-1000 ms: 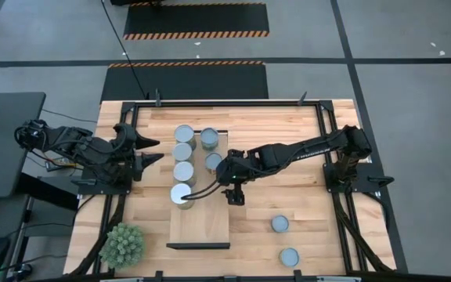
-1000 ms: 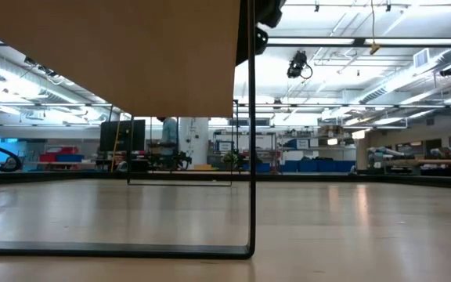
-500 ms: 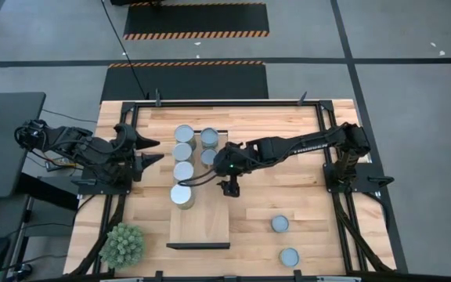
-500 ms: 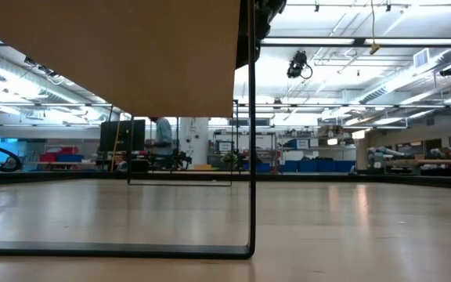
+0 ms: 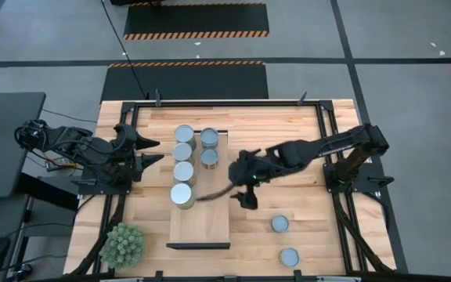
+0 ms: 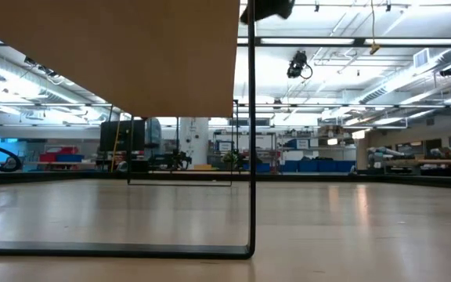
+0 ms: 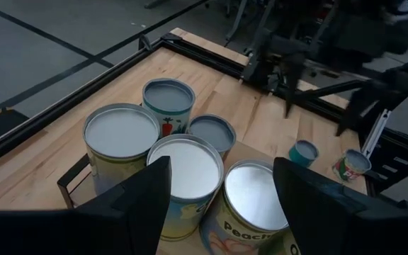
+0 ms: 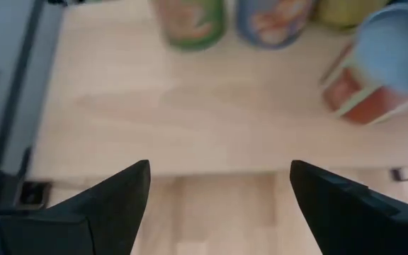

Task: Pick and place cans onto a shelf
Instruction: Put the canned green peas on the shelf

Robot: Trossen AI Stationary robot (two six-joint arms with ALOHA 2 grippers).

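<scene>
The shelf (image 5: 200, 223) is a pale board standing on dark legs on the tabletop. Several cans (image 5: 183, 171) stand upright on its far half in two rows; they also show in the left wrist view (image 7: 184, 170). Two more cans (image 5: 279, 224) (image 5: 289, 256) stand on the table near the right front. My right gripper (image 5: 246, 197) is open and empty, just right of the shelf's right edge, with its fingers apart in its wrist view (image 8: 218, 177). My left gripper (image 5: 153, 150) is open and empty, left of the shelf's far end.
A spiky green plant (image 5: 122, 244) stands at the table's near left corner. Black frame rails (image 5: 225, 103) run along the table's edges. The shelf's near half (image 5: 200, 227) is bare board. In the low view the shelf's underside (image 6: 108, 55) and a thin leg (image 6: 252, 157) show.
My right arm has drawn back from over the right row of cans toward the table's right edge, and its gripper now hangs beside the shelf's right edge. The can in the right row that the arm covered now shows whole. The left arm has kept still.
</scene>
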